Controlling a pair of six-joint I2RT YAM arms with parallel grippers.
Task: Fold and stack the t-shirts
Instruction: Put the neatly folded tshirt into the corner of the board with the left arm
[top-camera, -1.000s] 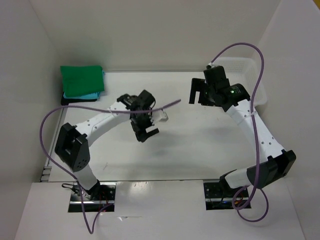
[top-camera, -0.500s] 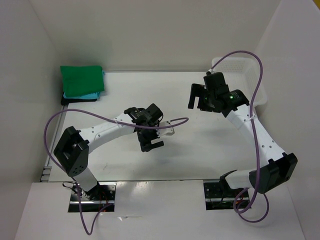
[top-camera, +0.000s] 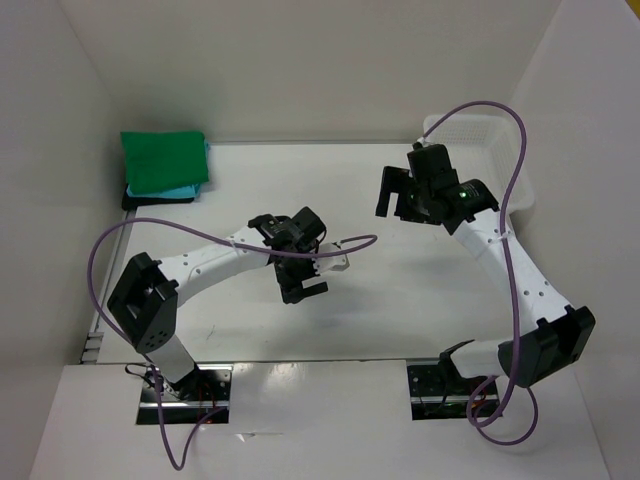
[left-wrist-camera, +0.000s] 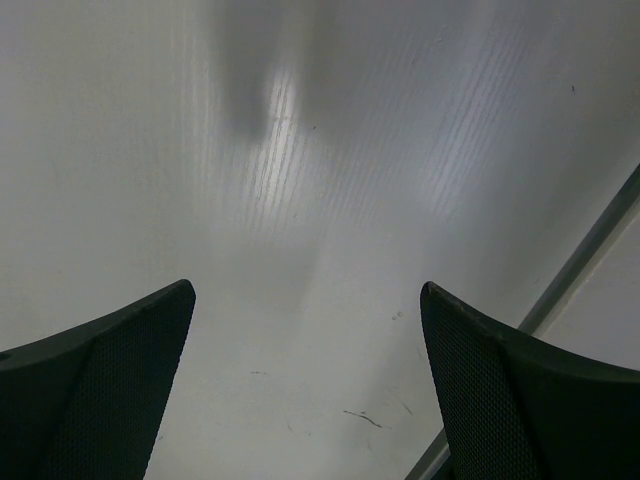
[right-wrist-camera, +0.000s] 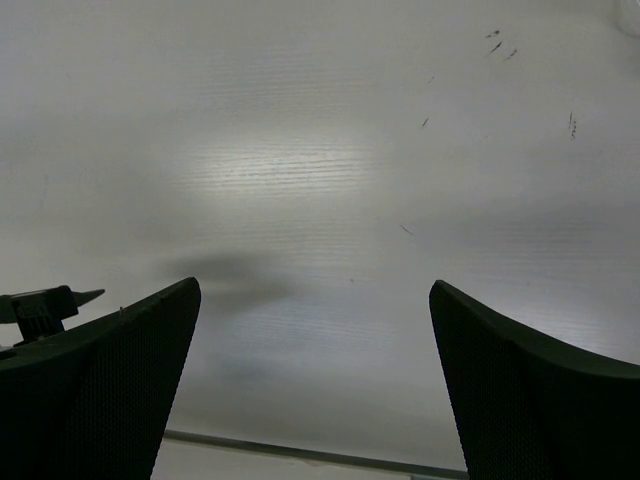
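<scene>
At the far left corner of the white counter lie the t-shirts, folded and piled one on another. The bright green t-shirt is on top and square to the corner. The turquoise t-shirt peeks out beneath it along the near and right edges. The black t-shirt shows only as a dark sliver at the bottom (its folds cannot be made out).

A purple cable loops out over the left arm, which reaches from its base toward the middle of the counter. The left gripper hangs there, well apart from the pile. In the left wrist view the left gripper has its two black fingers spread wide with nothing between them. Only bare counter lies below, with a faint dark scratch and a grey edge strip running off to the right.

Further right, the right gripper hovers above the counter, pointing left, with nothing in it. The right wrist view shows the right gripper with its fingers likewise parted wide over plain counter, with a few small dark scuffs toward the far right.

Behind the right arm, at the far right corner, stands a white mesh basket (what is inside cannot be seen). A second purple cable arches across it.
</scene>
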